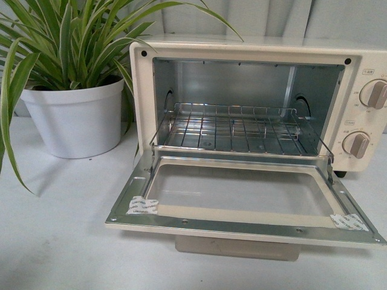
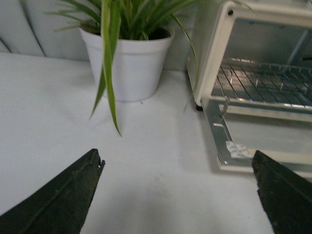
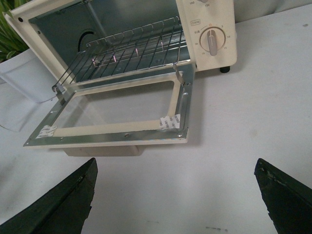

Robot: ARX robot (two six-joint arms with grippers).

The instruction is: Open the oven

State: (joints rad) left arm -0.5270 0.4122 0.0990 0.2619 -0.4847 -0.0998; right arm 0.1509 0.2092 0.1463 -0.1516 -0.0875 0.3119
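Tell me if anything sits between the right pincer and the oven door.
Nothing visible does. The right pincer is open over bare table, and the oven door lies already folded down ahead of it.

Shiny metal oven (image 1: pixel 242 96) interior

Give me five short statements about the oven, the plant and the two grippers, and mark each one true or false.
1. The oven door is folded down flat. True.
2. A tray of food sits on the wire rack. False: the rack is bare.
3. The potted plant stands on the oven's knob side. False: it stands on the opposite side from the knobs.
4. The left gripper is open and holds nothing. True.
5. The right gripper is clamped on the door. False: it is open, apart from the door, with bare table between its fingers.
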